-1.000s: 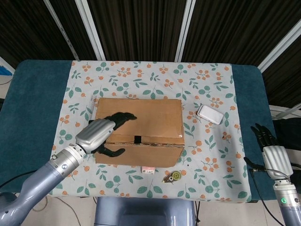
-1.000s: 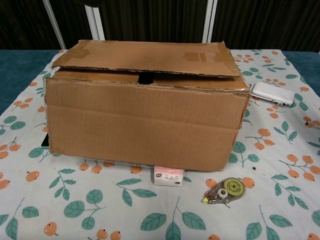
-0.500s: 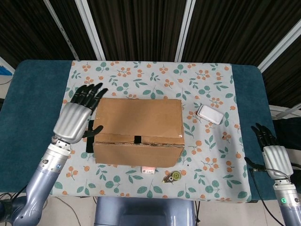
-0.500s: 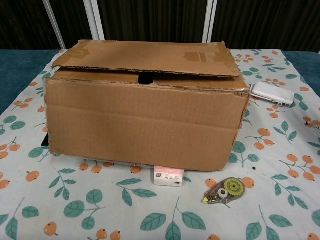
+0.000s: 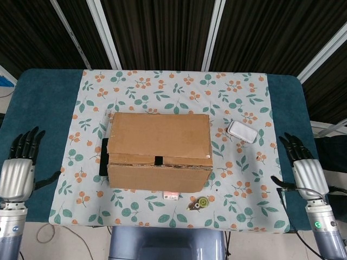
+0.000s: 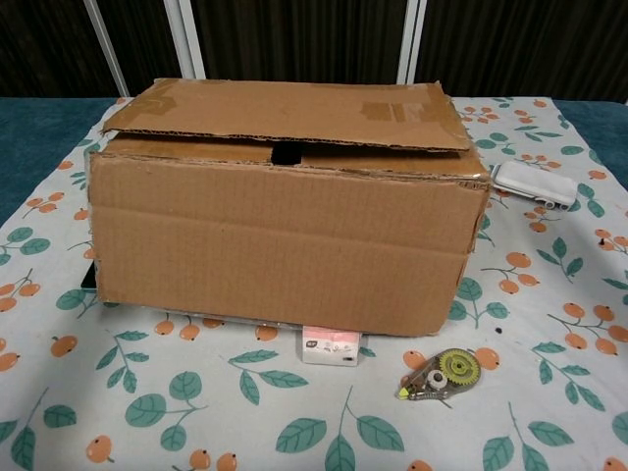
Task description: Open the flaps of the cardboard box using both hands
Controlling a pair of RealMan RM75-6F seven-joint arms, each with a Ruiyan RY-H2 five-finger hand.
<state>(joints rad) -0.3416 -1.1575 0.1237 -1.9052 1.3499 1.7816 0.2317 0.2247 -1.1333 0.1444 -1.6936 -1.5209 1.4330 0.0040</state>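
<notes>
cardboard box point(image 5: 160, 142) lies long axis left-right, flaps closed.

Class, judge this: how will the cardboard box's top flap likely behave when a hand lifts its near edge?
The top flap already sits slightly raised, so it probably lifts easily. Being thin corrugated board, it likely hinges stiffly along its far fold, perhaps bowing slightly. The cardboard box might slide on the tablecloth.

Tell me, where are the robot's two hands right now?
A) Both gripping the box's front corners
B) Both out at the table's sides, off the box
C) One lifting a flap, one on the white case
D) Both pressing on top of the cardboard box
B: the left hand and right hand sit open at opposite table edges, apart from the cardboard box, whose flaps are down.
</notes>
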